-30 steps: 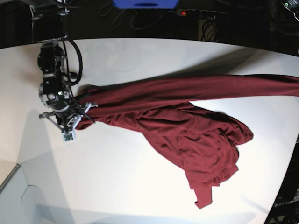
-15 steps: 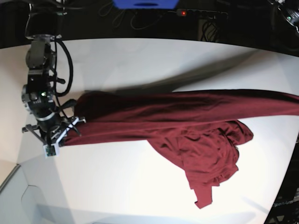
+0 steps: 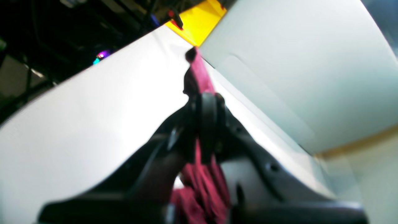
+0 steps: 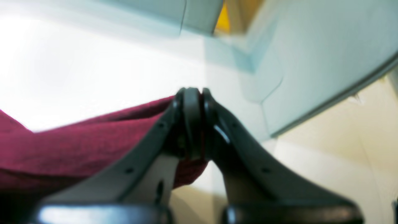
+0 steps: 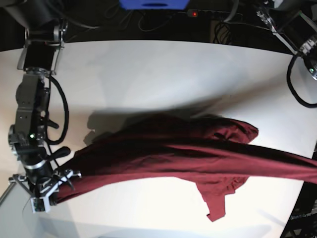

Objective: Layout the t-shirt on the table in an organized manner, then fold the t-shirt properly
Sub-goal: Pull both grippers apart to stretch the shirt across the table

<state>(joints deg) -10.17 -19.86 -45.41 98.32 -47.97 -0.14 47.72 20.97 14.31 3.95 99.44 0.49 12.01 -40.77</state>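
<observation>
The dark red t-shirt [image 5: 188, 153] is pulled out into a long band over the white table [image 5: 148, 69], casting a shadow behind it. A loose part [image 5: 218, 196] droops toward the front edge. At the table's front left corner, my right gripper [image 5: 55, 191] is shut on one end of the t-shirt. The right wrist view shows the gripper [image 4: 192, 93] closed, with t-shirt cloth [image 4: 77, 146] trailing off to the left. My left gripper [image 3: 203, 98] is shut on the other end of the t-shirt [image 3: 199, 73]. In the base view the cloth runs off the right edge, hiding that gripper.
A blue object [image 5: 153, 4] and a power strip [image 5: 213, 14] with a red light sit behind the table. The left arm's upper links [image 5: 297, 29] stand at the back right. A grey panel [image 5: 15, 218] lies below the table's front left edge.
My right gripper has moved toward the table's front left corner, dragging its end of the t-shirt along. The shirt's other end has shifted frontward, and the bunched middle has been drawn out.
</observation>
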